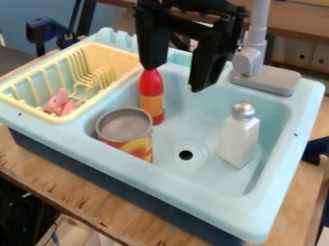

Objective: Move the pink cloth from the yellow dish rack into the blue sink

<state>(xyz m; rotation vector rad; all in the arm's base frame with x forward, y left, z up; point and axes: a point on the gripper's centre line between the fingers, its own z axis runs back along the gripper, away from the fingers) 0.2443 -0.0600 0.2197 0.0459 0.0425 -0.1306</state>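
Note:
The black gripper (172, 78) hangs open over the back of the light blue sink (186, 185), its two fingers spread apart with nothing between them. Below and beside its left finger stands a red bottle (152, 102) with an orange label, upright in the basin; whether they touch, I cannot tell. In front of the bottle, a can (125, 137) with a grey top and red and yellow side stands at the basin's left. A white shaker (239, 139) with a silver cap stands toward the basin's right, past the dark drain hole.
A yellow dish rack (82, 106) holding a pink object (59, 103) is at the sink's left. The grey faucet (265, 77) rises at the back right. A wooden table (87, 194) supports the sink, and a dark blue clamp (315, 149) is at right.

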